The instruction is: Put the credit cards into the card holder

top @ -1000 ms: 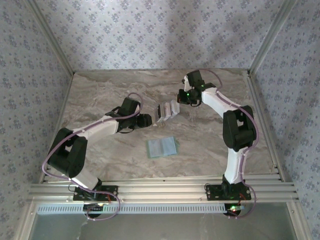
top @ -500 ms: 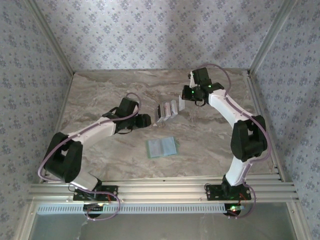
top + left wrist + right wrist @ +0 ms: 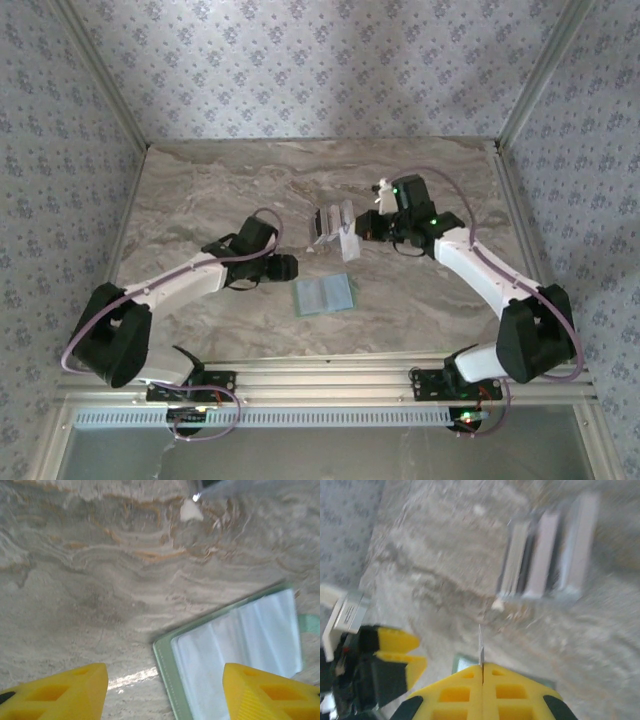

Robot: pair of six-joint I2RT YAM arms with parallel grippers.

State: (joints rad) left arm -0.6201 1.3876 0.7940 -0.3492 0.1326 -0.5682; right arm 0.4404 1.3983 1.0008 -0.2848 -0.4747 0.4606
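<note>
My right gripper (image 3: 482, 667) clamps a card (image 3: 481, 647) edge-on; the holder (image 3: 325, 294) lies open just past its fingertips. My left gripper (image 3: 165, 680) gapes empty, the holder's corner between its fingers.

The holder (image 3: 325, 294) lies on the table (image 3: 200, 190) just right of the left gripper (image 3: 290, 267), the cards (image 3: 330, 222) stand behind it, and one card (image 3: 350, 247) sits in the right gripper (image 3: 361, 237) between them.

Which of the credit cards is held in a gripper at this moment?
The thin card seen edge-on, pinched in the shut right gripper. The other cards stand side by side on the table, untouched.
</note>
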